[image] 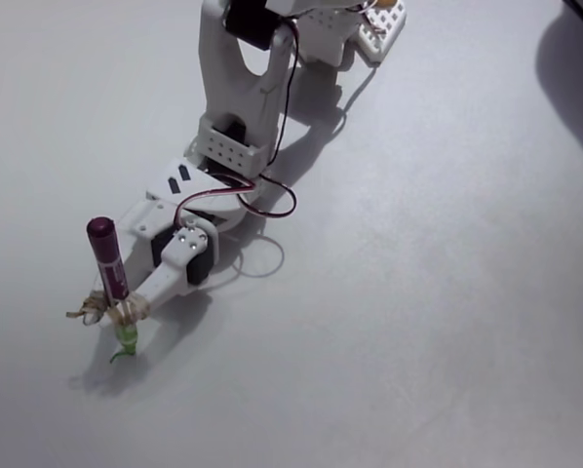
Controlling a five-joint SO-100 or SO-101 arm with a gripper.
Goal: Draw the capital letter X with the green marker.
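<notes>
Fixed view. White arm (235, 117) reaching from top centre down toward lower left, end effector (128, 310) at its low end, close over the white bench (418, 322).

Green marker (113, 285) at the end effector tip, gripped between fingers wrapped in tan string or rubber band (101, 310); loose ends sticking out just left of the tip. End effector fingers are closed on the marker body.

Marker long axis near vertical, slight lean: maroon-purple cap end up and a bit left, green tip down and a bit right. Maroon half stands clear above the end effector, light-green half pokes out just below it. Tip on or right at the bench surface, contact not resolvable.

Short curved green ink stroke (122, 355) directly under the tip, trailing slightly left of it. Only a small hooked mark visible, no clear cross shape yet.

Red and black servo wires (272, 195) looping off the arm above and right of the end effector. Arm shadow on the bench just right of and below the end effector.
</notes>
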